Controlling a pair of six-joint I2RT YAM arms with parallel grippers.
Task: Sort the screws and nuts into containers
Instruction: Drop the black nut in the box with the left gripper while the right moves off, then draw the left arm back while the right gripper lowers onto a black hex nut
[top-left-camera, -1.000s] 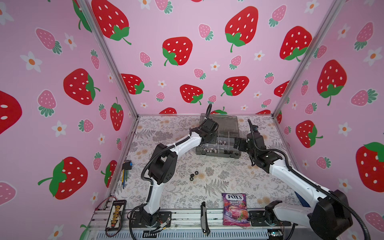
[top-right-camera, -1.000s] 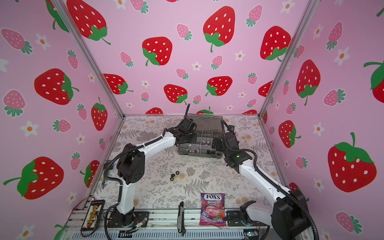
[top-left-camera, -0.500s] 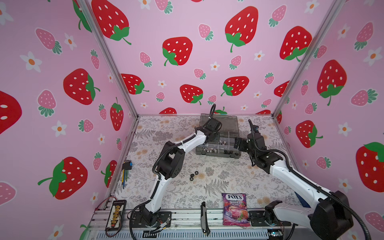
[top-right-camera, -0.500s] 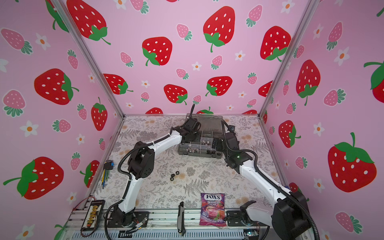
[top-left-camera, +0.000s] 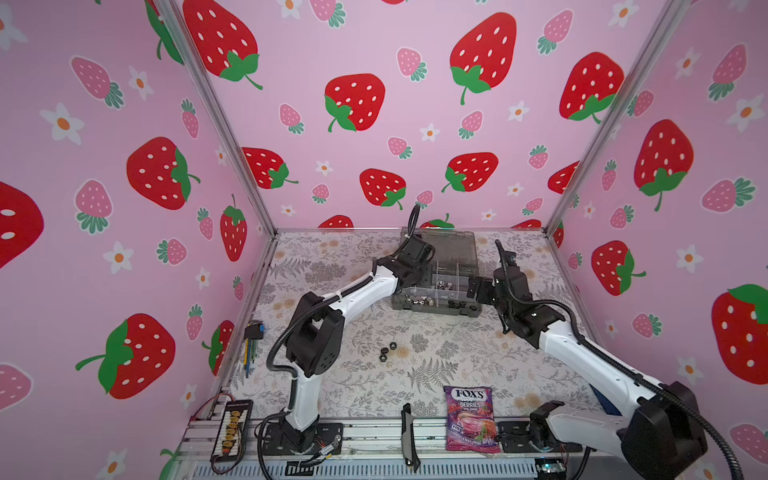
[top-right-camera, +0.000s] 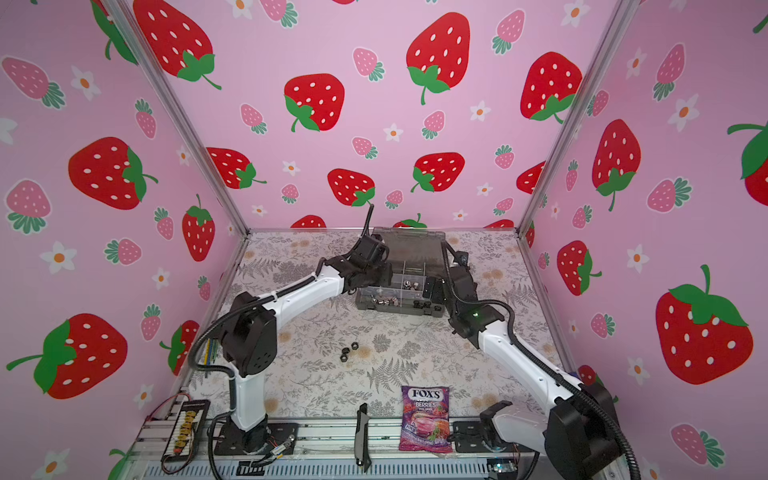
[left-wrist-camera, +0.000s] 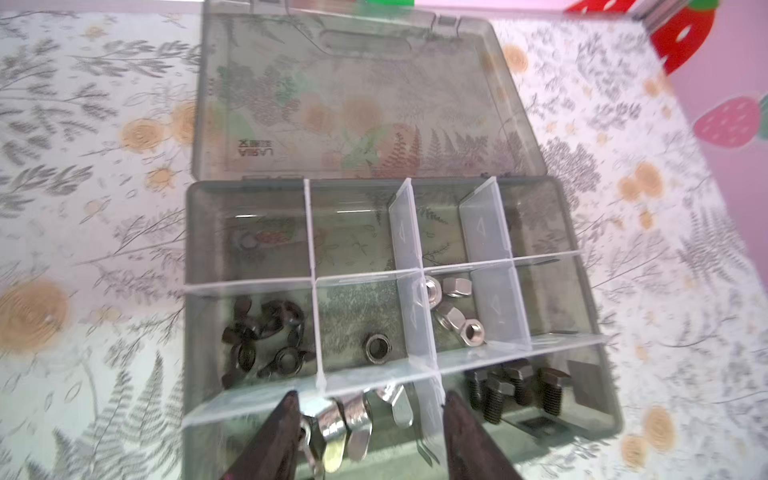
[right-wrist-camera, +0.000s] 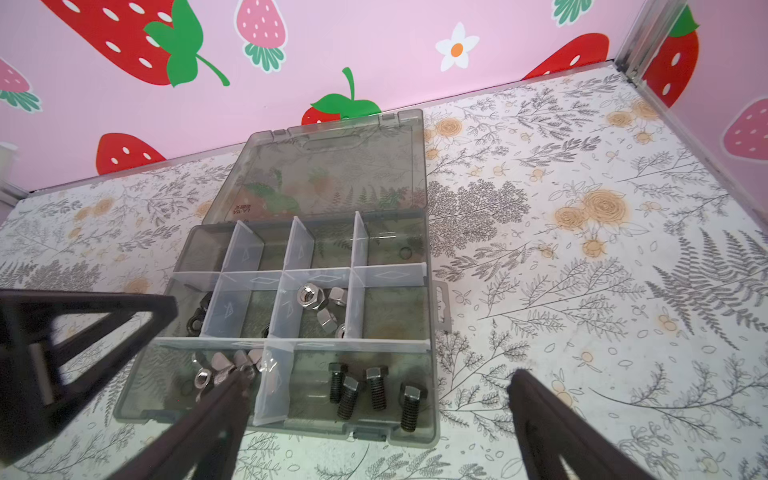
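- Four screws (right-wrist-camera: 376, 388), short black bolts with chunky hex heads, lie flat in the right-hand compartment of the row nearest the arm bases.
- Their long axes run roughly parallel, front to back. Heads point toward the hinge side and shaft ends toward the latch wall. One leans a little off line.
- The containers are the divided cells of a smoky grey translucent plastic organiser box (right-wrist-camera: 291, 428). It sits toward the back of the floral-patterned table (top-left-camera: 436, 365), long axis running left to right.
- Hinged lid (right-wrist-camera: 332, 174) is thrown open, lying back toward the rear wall.
- The nuts: a heap of silver wing nuts (left-wrist-camera: 353, 419) fills the left cell of the near row.
- Middle row, from the left: black wing nuts (left-wrist-camera: 266, 336), then a lone black round nut (left-wrist-camera: 377, 348), then silver hex nuts (left-wrist-camera: 453, 307).
- Three loose black nuts (top-left-camera: 387, 351) lie in a tight cluster on the table, well apart from the box, out in the middle.
- Left gripper (left-wrist-camera: 370, 395) hovers over the silver wing nuts, fingers apart, nothing pinched between them.
- Right gripper (right-wrist-camera: 376, 374) sits at the box's right end, fingers spread wide, holding nothing.
- Purple candy bag (top-left-camera: 469, 415) lies at the front edge, with a black folding knife (top-left-camera: 409, 432) near it on its left.
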